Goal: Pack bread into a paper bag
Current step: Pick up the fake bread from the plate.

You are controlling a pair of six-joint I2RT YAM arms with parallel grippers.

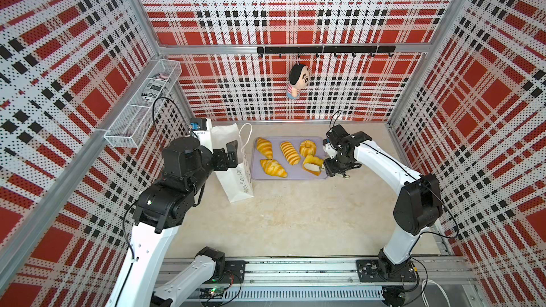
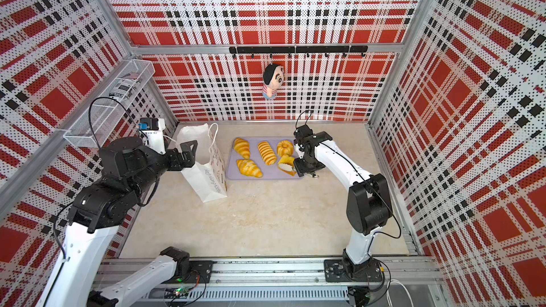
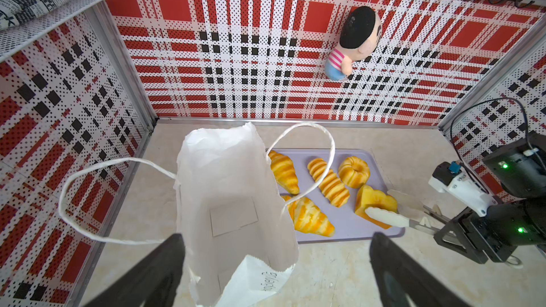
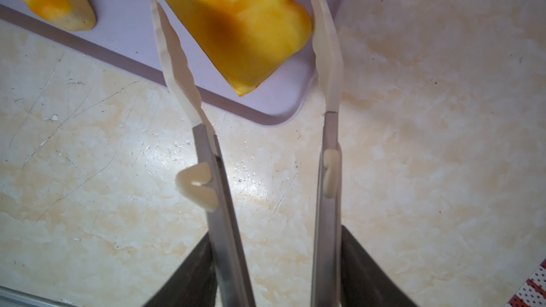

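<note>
- On worktop [image 1: 295, 217], rear centre: tray [image 1: 295, 174]; paper bag [image 1: 236, 184] standing just left of it.
- On tray, rear row, left to right: rear croissant [image 1: 264, 147], long roll [image 1: 290, 152], ring bun [image 1: 308, 147].
- Front row: front croissant [image 1: 273, 168] at left, toast block [image 1: 311, 164] at right, by the front-right corner.
- Right of tray: right end effector [image 1: 332, 168] with tongs [image 3: 384, 217], tips either side of toast block.
- Over paper bag's left side: left end effector [image 1: 229, 155].
- Back wall, above tray: doll [image 1: 298, 81] hanging off hook rail [image 1: 325, 50].
- Left wall: wire basket [image 1: 141, 107].
</note>
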